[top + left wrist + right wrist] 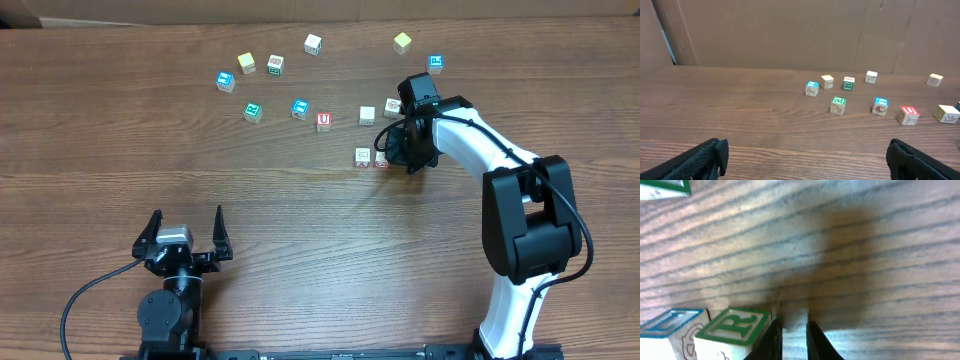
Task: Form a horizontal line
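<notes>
Two small whitish cubes [371,157] stand side by side with a small gap between them, forming a short horizontal line right of the table's centre. My right gripper [404,154] is down at the table just to the right of that pair. In the right wrist view its narrow fingers [794,330] are slightly open with nothing between them, and the left finger rests against the side of a green "R" cube [735,326]. A blue-edged cube [671,324] sits on the far side of the "R" cube. My left gripper [187,236] stands open and empty near the front edge, wide apart in its wrist view [807,160].
Two whitish cubes [367,115] [393,105] lie behind the pair, and the red "U" cube [323,121] is to their left. Several blue, green and yellow cubes are scattered along the back, such as one blue cube [435,63] and one yellow cube [402,41].
</notes>
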Robot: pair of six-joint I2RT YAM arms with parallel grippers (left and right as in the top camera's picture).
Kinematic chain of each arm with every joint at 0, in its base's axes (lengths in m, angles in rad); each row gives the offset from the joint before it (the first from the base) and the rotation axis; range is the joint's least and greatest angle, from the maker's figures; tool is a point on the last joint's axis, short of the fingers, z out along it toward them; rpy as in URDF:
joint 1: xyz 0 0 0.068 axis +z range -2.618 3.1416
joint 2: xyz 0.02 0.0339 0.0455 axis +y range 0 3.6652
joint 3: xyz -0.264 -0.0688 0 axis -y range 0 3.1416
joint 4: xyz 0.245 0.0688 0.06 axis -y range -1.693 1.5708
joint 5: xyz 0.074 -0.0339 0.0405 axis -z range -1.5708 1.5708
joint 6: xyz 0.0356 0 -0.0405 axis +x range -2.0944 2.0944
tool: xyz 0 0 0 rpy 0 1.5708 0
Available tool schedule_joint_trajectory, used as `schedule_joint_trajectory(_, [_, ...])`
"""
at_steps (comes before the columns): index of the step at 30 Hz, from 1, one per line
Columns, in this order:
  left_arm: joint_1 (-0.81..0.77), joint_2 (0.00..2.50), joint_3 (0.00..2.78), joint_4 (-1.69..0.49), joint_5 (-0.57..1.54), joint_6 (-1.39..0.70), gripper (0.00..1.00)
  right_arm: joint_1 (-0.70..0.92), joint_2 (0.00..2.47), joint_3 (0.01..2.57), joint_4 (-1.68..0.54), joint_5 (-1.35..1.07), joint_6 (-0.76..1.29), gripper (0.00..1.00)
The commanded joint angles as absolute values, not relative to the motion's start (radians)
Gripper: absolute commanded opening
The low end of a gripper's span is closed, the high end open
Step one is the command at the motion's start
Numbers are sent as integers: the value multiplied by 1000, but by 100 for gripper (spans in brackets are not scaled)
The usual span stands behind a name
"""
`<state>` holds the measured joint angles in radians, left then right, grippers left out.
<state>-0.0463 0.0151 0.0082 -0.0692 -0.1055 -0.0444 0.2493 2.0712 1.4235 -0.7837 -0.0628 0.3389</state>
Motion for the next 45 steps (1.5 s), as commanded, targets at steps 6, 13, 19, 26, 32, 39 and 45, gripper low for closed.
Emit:
schedule_joint_trajectory(6, [-55,6,6,-70,-107,-22,100,247,2082,1414,-768,-99,279,15])
schedule_joint_trajectory(13, [-55,6,6,-70,-108,-22,100,247,2082,1414,-782,-144,280,15])
schedule_joint_trajectory(19, [-55,6,6,-70,-107,-22,100,247,2082,1414,-794,-143,284,18])
schedule_joint_trajectory(26, [-55,6,6,-70,-107,-22,99,247,2082,1414,-773,-141,279,19])
schedule_joint_trajectory(32, [-55,6,6,-70,-108,-22,100,247,2082,1414,-766,-141,255,19])
schedule_joint_trajectory(39, [-55,6,6,-70,-107,-22,99,247,2082,1414,-763,-141,253,19])
schedule_joint_trajectory(45, [-55,6,6,-70,-107,-22,99,247,2082,1414,-764,-153,261,19])
